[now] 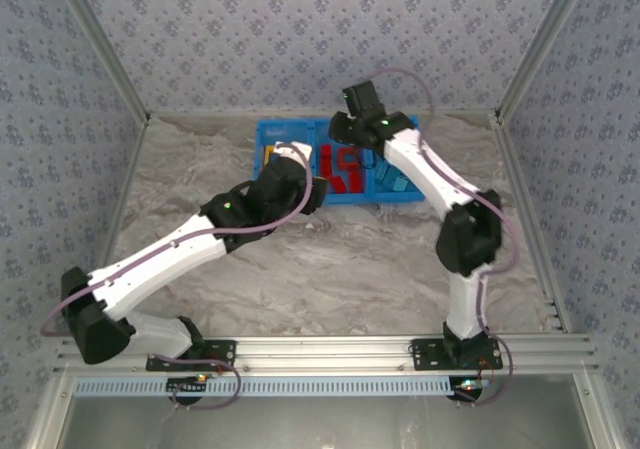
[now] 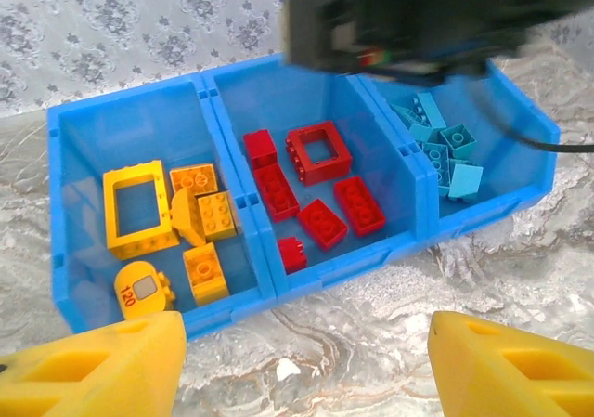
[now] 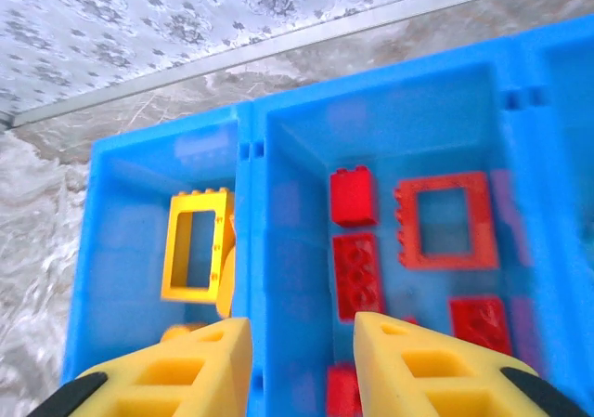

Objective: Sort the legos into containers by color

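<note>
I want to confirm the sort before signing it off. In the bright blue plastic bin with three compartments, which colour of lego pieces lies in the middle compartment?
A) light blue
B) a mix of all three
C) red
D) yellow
C: in the left wrist view the middle compartment of the bright blue plastic bin holds red lego bricks and a red open rectangular frame; yellow pieces lie left of it, light blue pieces right.
</note>
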### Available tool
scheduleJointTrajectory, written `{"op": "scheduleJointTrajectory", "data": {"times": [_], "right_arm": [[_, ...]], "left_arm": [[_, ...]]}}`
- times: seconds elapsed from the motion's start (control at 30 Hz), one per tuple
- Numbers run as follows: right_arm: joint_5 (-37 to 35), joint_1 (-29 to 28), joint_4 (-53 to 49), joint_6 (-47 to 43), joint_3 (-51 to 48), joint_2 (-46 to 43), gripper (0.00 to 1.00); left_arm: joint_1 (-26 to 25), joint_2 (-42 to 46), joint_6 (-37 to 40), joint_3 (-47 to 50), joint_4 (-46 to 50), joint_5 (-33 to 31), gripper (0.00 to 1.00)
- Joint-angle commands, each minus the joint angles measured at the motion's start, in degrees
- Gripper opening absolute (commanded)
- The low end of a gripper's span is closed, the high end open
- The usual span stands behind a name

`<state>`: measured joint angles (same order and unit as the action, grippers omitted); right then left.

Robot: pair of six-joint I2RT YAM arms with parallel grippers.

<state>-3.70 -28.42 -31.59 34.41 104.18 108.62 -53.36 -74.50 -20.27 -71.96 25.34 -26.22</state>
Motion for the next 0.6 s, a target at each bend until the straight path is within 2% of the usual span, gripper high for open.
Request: {"op": "scheduleJointTrajectory", "data": {"times": [0.0,0.13,0.23,0.33,0.47,0.5,0.53,0.57], "right_arm": [[-5.23,0.17,2.64,-0.99,-13.14,-12.26,0.37],[-7.93,-0.57,4.11,-2.08,-32.31,-29.87,0.39],[-9.56,-2.0,1.54,-3.96,-46.5,-45.16,0.47],[-8.12,-2.36,-4.48,-4.27,-55.51,-58.2,0.56],[-7.51,-2.2,-11.28,-3.39,-60.25,-70.28,0.66],[-7.93,-2.23,-12.17,-3.31,-60.27,-71.94,0.72],[-8.34,-2.13,-12.56,-3.58,-60.07,-72.88,0.99],[-9.11,-2.12,-12.67,-3.83,-59.82,-73.31,1.0]], "left_arm": [[-0.26,5.22,-3.49,2.6,4.99,-0.09,0.7],[-0.16,11.05,-6.36,6.82,8.02,0.11,0.7],[0.16,15.12,-8.9,10.45,10.04,1.1,0.7],[0.28,18.55,-11.09,13.98,10.86,2.68,0.71],[0.96,20.96,-14.07,17.12,11.34,4.5,0.73],[1.68,21.21,-14.84,17.5,11.42,5.3,0.78],[2.82,21.29,-15.84,17.54,11.54,6.29,0.89],[4.09,21.4,-16.37,17.71,11.36,7.66,0.98]]}}
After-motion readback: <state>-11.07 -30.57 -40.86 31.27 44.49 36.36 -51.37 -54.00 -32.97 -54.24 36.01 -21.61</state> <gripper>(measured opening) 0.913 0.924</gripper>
